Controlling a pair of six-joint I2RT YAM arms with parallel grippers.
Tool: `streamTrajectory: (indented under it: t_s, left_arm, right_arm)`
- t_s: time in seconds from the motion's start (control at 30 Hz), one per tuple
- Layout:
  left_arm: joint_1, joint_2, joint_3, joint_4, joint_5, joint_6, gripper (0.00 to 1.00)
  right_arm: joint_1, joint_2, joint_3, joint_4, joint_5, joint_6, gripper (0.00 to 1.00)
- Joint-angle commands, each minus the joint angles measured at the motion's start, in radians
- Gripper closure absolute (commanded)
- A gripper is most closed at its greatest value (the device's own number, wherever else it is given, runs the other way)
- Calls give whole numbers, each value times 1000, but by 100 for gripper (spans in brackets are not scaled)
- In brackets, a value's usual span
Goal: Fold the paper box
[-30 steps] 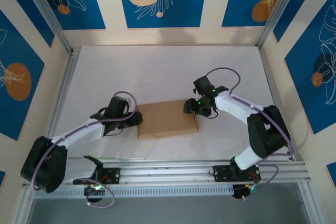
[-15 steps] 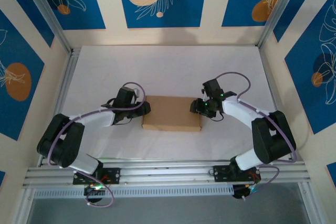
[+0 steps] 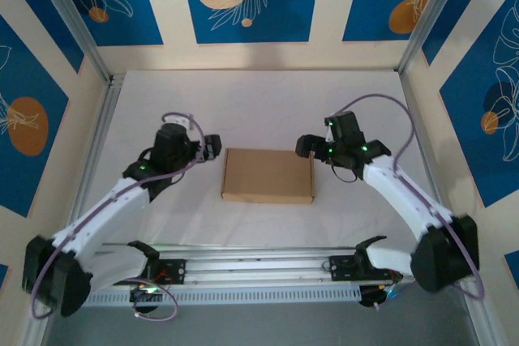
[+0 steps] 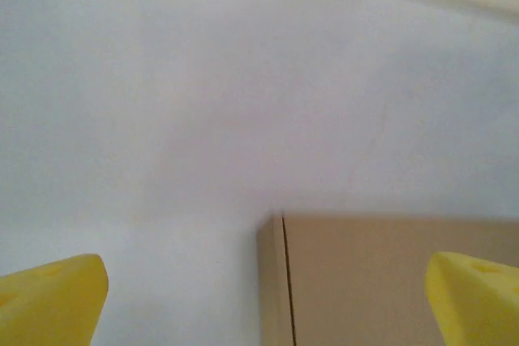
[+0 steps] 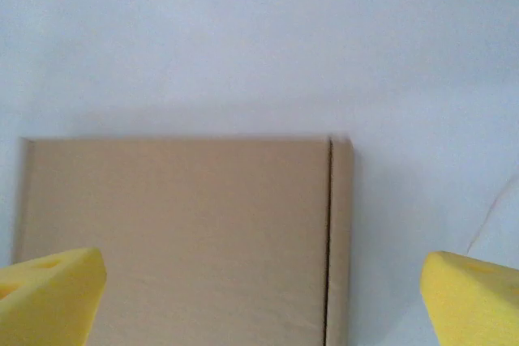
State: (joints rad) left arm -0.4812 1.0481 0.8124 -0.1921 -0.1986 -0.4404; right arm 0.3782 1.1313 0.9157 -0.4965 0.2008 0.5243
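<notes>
the box [image 3: 268,176] lies flat at the middle of the counter [image 3: 268,99], long axis 9 to 3. it is plain brown, lid down, and looks already folded shut. the left hand [image 3: 209,147] sits just off its 10 o'clock corner, the right hand [image 3: 306,146] just off its 2 o'clock corner. the right one is nearer, both spread wide, holding nothing.

Box [image 3: 268,176]: plain brown cardboard, closed, shallow, rectangular. Lies flat mid-table, long side running left-right. A dark seam runs near one short end, seen in both wrist views [image 4: 389,281] [image 5: 178,232].
</notes>
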Motion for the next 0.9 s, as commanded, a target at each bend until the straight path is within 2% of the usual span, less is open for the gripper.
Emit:
streamTrajectory:
  t_s: [0.0, 0.03, 0.1, 0.13, 0.2, 0.27, 0.33, 0.4, 0.47, 0.53, 0.6, 0.63, 0.67, 0.7, 0.73, 0.77, 0.8, 0.83, 0.87]
  left_arm:
    - [14, -37, -19, 34, -289, 205, 0]
    - [19, -45, -54, 103, -284, 274, 0]
    - [35, -53, -164, 324, -124, 558, 0]
    - [46, -42, -210, 408, -77, 650, 0]
    - [96, 15, -293, 550, -30, 755, 0]
    - [178, 72, -335, 581, 18, 728, 0]
    - [266, 141, -388, 648, 93, 650, 0]
    - [332, 246, -459, 821, 104, 540, 0]
    - [356, 275, -437, 836, 122, 559, 0]
    - [364, 365, -480, 1077, 93, 529, 0]
    - [388, 469, -509, 1212, 10, 456, 0]
    - [413, 531, -536, 1343, 34, 449, 0]
    - [428, 540, -565, 1418, 55, 435, 0]
    - [433, 496, -557, 1321, 58, 425, 0]
    - [432, 495, -519, 1244, 68, 430, 0]
    - [433, 518, -472, 1198, 130, 458, 0]
    - [432, 513, -430, 1098, 214, 489, 0]
    - [432, 505, -415, 1058, 222, 488, 0]
    - [434, 518, -431, 1114, 216, 485, 0]
  right_arm:
    - [38, -163, -55, 194, 137, -149, 1]
    - [35, -197, -103, 294, 162, -178, 1]
    - [21, -239, -212, 545, 223, -279, 1]
    - [13, -244, -243, 629, 228, -345, 1]
    - [-9, -227, -268, 698, 177, -520, 1]
    - [-35, -184, -287, 709, 191, -583, 1]
    - [-69, -134, -345, 778, 264, -527, 1]
    - [-103, -90, -434, 904, 293, -539, 1]
    - [-136, -30, -508, 1013, 378, -513, 1]
    - [-189, 44, -540, 1048, 369, -470, 1]
    - [-253, 139, -609, 1235, 313, -448, 1]
    - [-265, 162, -629, 1320, 324, -438, 1]
    - [-315, 162, -631, 1328, 228, -386, 1]
    - [-372, 179, -650, 1374, 103, -340, 1]
    - [-402, 222, -664, 1440, 61, -322, 1]
    - [-425, 294, -679, 1531, 67, -286, 1]
    - [-454, 339, -686, 1601, -79, -300, 1]
    - [-444, 378, -643, 1560, -128, -338, 1]
    - [-409, 413, -572, 1502, -113, -372, 1]
